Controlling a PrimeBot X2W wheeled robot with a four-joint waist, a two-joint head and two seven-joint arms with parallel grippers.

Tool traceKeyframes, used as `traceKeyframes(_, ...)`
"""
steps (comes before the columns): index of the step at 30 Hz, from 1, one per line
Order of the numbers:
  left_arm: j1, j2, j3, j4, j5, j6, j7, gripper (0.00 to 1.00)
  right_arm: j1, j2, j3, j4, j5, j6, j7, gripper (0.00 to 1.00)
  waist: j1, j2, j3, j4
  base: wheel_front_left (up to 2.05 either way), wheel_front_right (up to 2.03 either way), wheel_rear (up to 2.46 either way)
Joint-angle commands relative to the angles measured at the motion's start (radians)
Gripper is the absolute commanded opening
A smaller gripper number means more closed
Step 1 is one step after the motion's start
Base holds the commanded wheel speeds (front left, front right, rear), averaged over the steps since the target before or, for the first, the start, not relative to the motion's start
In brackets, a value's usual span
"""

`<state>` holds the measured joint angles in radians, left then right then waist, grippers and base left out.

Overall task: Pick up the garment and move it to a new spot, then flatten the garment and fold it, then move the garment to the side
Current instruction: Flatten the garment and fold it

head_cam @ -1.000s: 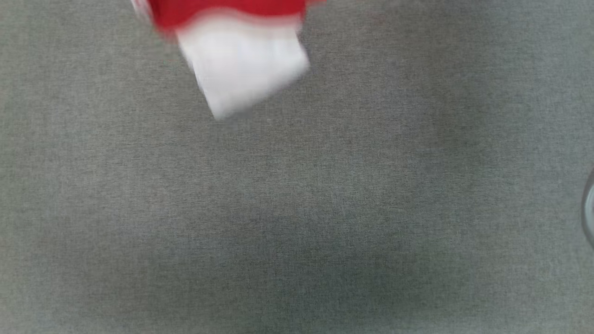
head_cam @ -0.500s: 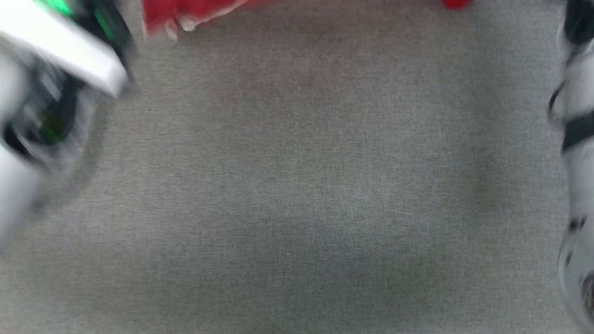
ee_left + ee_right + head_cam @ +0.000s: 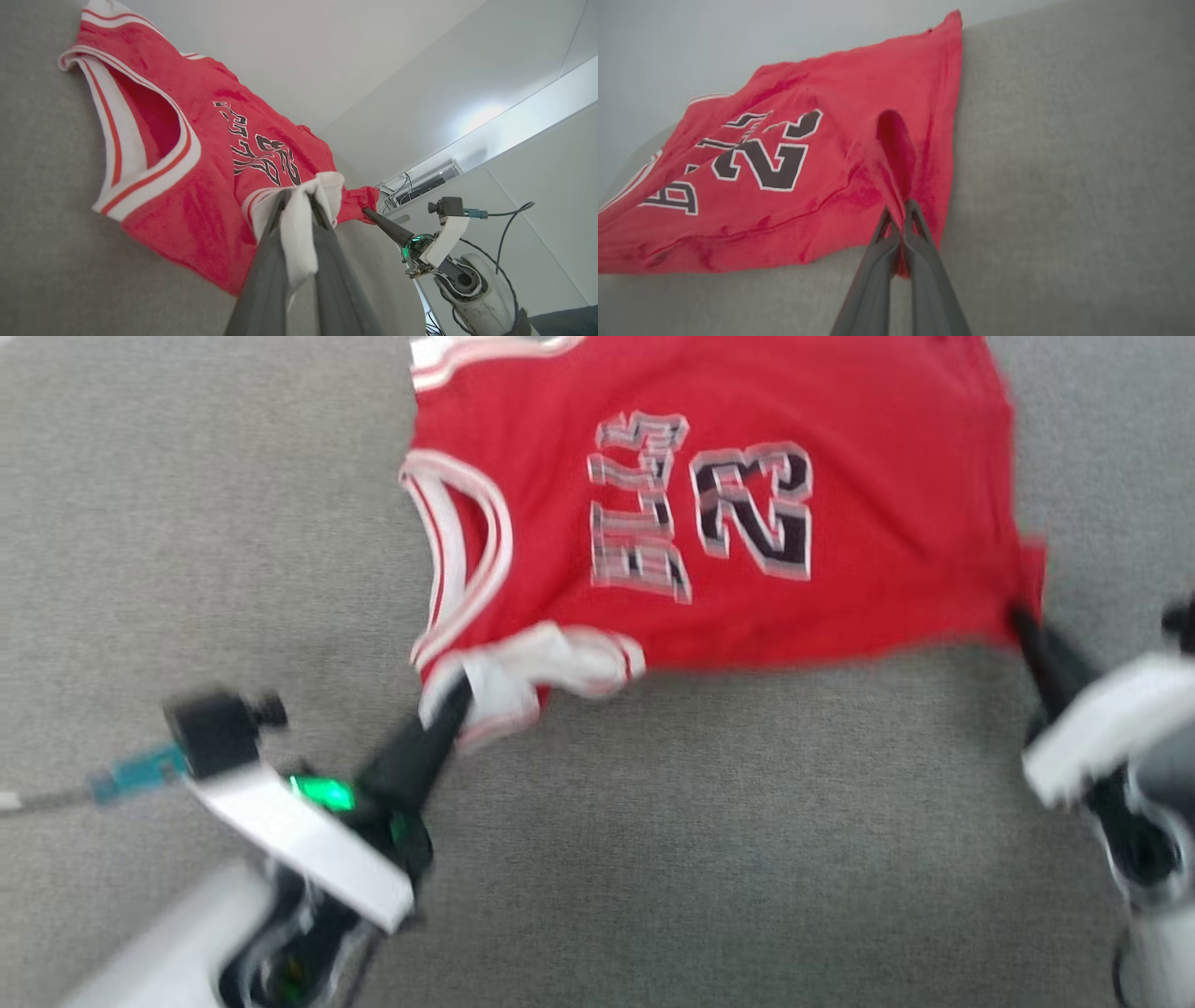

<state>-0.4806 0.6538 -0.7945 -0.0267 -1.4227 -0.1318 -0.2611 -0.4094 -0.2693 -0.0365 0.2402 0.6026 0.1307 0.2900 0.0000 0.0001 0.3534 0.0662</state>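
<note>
head looks down; both wrists, low, share the garment (image 3: 868, 588).

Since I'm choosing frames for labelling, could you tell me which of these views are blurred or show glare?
Head view: motion blur smears the lettering on the garment. Left wrist view: sharp, with a glare patch on the wall. Right wrist view: slightly soft, number readable.

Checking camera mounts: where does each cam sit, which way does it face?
Head view: on the head, looking down at the garment on the grey surface; left hand lower left, right hand right edge.
Left wrist view: on the left wrist, along its fingers, shut on the white sleeve; right hand beyond.
Right wrist view: on the right wrist, along its fingers, pinching the red hem.
Shared: the garment's number.
</note>
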Motion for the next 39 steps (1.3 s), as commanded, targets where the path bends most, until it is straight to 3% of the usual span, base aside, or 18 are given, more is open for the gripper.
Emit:
traceKeyframes(1,0.028,-0.004,0.004,-0.013,0.008,0.002,-0.005,0.0,0.037,0.003,-0.009,-0.033,0.009,0.0,0.02,0.0,0.0,-0.0001,-0.009,0.008,0.0,0.0,0.0)
traceKeyframes(8,0.234,0.026,0.047,-0.08,0.092,0.002,-0.005,0.0,0.423,0.074,-0.145,-0.384,0.017,0.0,0.214,0.0,0.0,-0.0001,-0.04,0.024,0.0,0.0,0.0)
traceKeyframes(17,0.44,0.074,0.112,-0.194,0.121,0.002,-0.005,0.0,0.637,0.172,-0.256,-0.629,0.009,0.0,0.323,0.0,0.0,-0.0001,-0.059,0.015,0.0,0.0,0.0)
traceKeyframes(25,0.305,0.084,0.057,-0.22,0.089,0.002,-0.005,0.0,0.552,0.188,-0.288,-0.604,-0.007,0.0,0.333,0.0,0.0,-0.0001,-0.051,0.017,0.0,0.0,0.0)
traceKeyframes(33,0.003,0.097,-0.027,-0.109,-0.023,0.002,0.051,0.0,0.401,0.171,-0.255,-0.516,-0.037,0.0,0.315,0.0,0.0,-0.0001,0.01,-0.004,0.0,0.0,0.0)
traceKeyframes(39,-0.117,0.094,-0.034,0.014,-0.113,0.002,0.093,0.0,0.314,0.168,-0.235,-0.438,-0.056,0.0,0.264,0.0,0.0,-0.0001,0.05,-0.034,0.0,0.0,0.0)
